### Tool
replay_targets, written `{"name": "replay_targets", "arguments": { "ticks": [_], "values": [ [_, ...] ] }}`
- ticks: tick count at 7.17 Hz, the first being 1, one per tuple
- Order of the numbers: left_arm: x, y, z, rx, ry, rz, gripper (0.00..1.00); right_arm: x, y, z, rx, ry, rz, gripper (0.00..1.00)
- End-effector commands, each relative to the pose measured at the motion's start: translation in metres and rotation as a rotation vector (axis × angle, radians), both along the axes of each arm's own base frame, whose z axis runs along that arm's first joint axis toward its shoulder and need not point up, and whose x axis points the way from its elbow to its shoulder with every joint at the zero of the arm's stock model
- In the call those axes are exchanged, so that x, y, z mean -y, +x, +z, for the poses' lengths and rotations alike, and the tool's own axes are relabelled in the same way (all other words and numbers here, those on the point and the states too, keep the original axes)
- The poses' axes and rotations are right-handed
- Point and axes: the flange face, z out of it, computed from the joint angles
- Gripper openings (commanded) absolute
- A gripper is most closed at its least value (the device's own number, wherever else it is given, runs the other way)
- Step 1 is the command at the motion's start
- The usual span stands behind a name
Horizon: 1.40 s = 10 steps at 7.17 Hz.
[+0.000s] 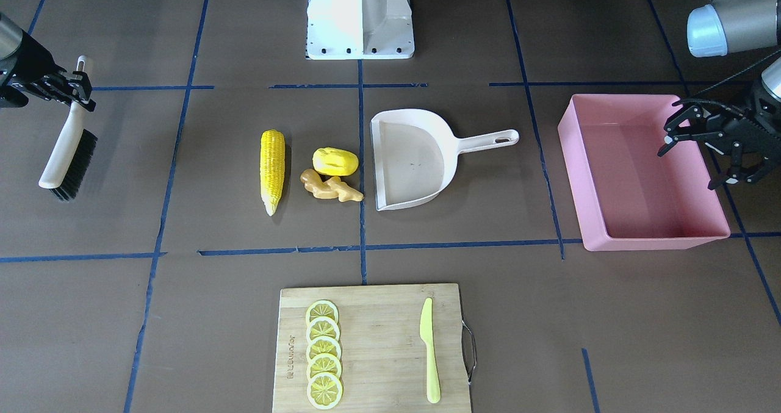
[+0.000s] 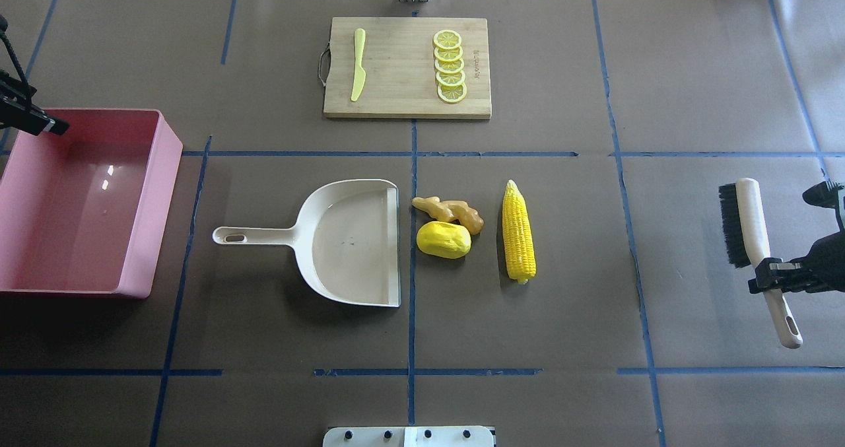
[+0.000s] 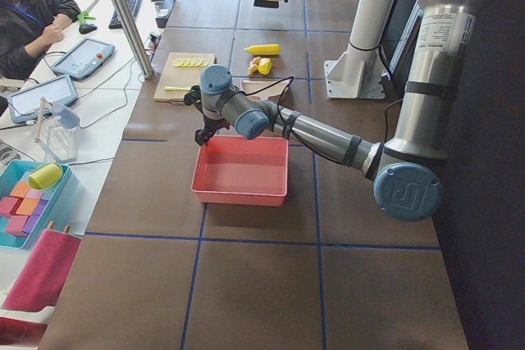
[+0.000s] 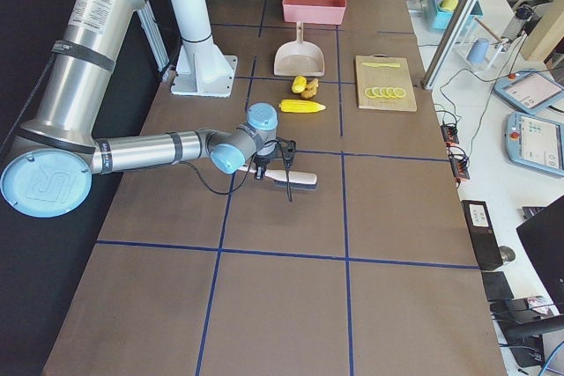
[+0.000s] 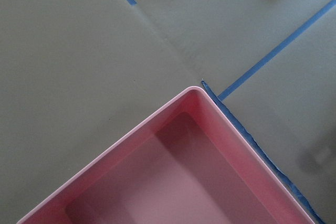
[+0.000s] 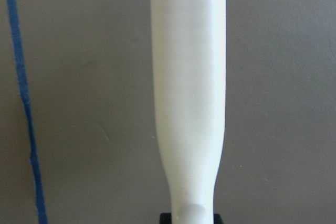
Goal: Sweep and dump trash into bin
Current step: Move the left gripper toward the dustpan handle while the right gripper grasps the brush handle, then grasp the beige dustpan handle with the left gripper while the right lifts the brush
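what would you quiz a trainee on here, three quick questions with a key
1. True or false: the corn cob lies in the dustpan.
2. Which tool does the right gripper hold? A sponge, B brush, C dustpan.
3. Fill in: the open left gripper hangs over a corner of the pink ___.
Key: 1 false, the corn cob lies outside the dustpan; 2 B; 3 bin.

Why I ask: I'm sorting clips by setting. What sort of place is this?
Probably a robotics lab: a table gridded with blue tape, the left arm over it, an operator with tablets alongside.
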Motion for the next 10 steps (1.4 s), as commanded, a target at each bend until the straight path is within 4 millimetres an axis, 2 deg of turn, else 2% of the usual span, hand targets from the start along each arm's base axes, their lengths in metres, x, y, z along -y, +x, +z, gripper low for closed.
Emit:
{"name": "replay_targets", "arguments": {
  "ticks": [1,2,3,4,5,6,7,8,10],
  "values": [
    [-0.02,0.035,-0.035,-0.052,0.124,0.076,1.0,0.002,0.002,-0.006,0.008,0.005,0.006,0.0],
    [-0.034,0.059,-0.059,-0.074,0.168,0.126,1.0,0.001,0.0,-0.006,0.005,0.007,0.001,0.0],
    [-0.04,0.084,-0.078,-0.088,0.232,0.188,1.0,0.007,-0.007,-0.011,-0.005,-0.008,-0.002,0.0],
    [-0.054,0.11,-0.088,-0.1,0.274,0.259,1.0,0.022,-0.015,-0.031,-0.017,-0.026,0.005,0.0],
    [-0.069,0.148,-0.107,-0.126,0.303,0.33,1.0,0.028,-0.021,-0.049,-0.017,-0.026,0.002,0.0],
    [-0.084,0.19,-0.123,-0.144,0.354,0.422,1.0,0.026,-0.023,-0.057,-0.009,-0.021,-0.004,0.0],
    [-0.08,0.212,-0.133,-0.145,0.374,0.459,1.0,0.024,-0.028,-0.061,-0.007,-0.024,-0.019,0.0],
    [-0.078,0.241,-0.139,-0.147,0.391,0.499,1.0,0.031,-0.035,-0.073,-0.008,-0.034,-0.024,0.0],
    [-0.069,0.251,-0.122,-0.116,0.453,0.544,1.0,0.043,-0.047,-0.122,-0.038,-0.073,-0.027,0.0]
  ]
}}
